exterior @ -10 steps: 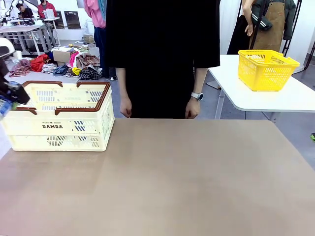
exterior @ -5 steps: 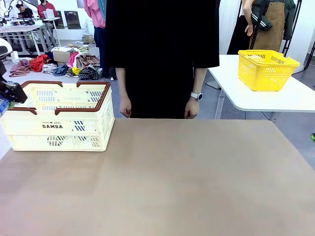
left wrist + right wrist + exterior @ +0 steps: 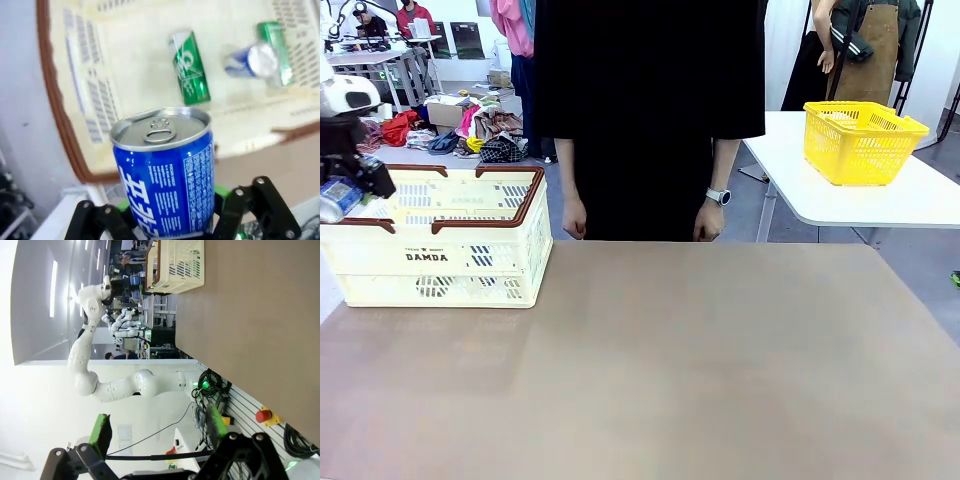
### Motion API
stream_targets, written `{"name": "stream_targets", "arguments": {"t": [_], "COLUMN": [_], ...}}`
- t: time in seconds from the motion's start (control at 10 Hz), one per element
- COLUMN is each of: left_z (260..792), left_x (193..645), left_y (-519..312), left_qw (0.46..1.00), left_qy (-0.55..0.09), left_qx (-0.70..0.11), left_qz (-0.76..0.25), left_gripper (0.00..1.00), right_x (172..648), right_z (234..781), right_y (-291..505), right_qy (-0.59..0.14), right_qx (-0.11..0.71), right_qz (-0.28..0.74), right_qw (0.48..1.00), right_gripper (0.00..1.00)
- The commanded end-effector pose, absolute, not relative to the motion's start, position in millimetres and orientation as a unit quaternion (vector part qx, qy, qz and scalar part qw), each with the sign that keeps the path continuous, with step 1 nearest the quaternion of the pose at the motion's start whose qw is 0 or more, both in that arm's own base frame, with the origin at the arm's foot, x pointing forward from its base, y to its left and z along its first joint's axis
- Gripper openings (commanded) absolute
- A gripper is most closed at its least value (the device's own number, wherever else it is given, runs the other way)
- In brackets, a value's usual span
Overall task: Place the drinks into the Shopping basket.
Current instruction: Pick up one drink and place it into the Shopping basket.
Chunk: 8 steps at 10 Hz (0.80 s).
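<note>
At nine o'clock of worktop [image 3: 650, 370], left hand [image 3: 172, 220] pinches blue can [image 3: 167, 175] on its side above rim of cream basket [image 3: 440, 250]. Inside basket: green can [image 3: 190, 67], second blue can [image 3: 250, 60], another green can [image 3: 275, 50] lying on floor. Judgement: task near end, held can left to drop. Right hand [image 3: 157, 432] spread, empty. Basket print: "DAMDA". Held can text: "포카리".

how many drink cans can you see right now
4: a blue can held in the left gripper above the basket, plus two green cans and one blue lying inside. Others may be hidden.
</note>
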<state>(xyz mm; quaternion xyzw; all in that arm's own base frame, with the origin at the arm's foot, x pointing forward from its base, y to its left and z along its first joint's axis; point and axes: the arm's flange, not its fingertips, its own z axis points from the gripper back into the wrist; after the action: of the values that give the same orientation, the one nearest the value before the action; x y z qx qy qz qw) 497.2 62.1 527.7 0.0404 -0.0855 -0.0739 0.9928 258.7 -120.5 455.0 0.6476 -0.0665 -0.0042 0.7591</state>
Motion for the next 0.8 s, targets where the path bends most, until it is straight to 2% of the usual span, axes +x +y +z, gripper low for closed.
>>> {"name": "stream_targets", "arguments": {"t": [0.0, 0.2, 0.4, 0.7], "left_z": [539, 519, 498, 465], "left_x": [543, 564, 580, 598], "left_y": [80, 86, 88, 83], "left_qw": [0.993, 0.997, 0.996, 0.996], "left_qy": [-0.085, -0.064, -0.083, -0.087], "left_qx": [0.021, 0.026, 0.030, 0.023], "left_qz": [-0.079, -0.023, -0.004, -0.022], "left_gripper": [0.00, 0.00, 0.00, 0.00], "right_x": [261, 261, 261, 261], "right_z": [463, 463, 463, 463], "right_y": [-119, -119, -119, -119], "right_qy": [-0.066, -0.066, -0.066, -0.066], "right_qx": [0.655, 0.655, 0.655, 0.655], "right_qz": [-0.013, -0.013, -0.013, -0.013], "right_qw": [0.753, 0.753, 0.753, 0.753], "right_gripper": [1.00, 1.00, 1.00, 1.00]}}
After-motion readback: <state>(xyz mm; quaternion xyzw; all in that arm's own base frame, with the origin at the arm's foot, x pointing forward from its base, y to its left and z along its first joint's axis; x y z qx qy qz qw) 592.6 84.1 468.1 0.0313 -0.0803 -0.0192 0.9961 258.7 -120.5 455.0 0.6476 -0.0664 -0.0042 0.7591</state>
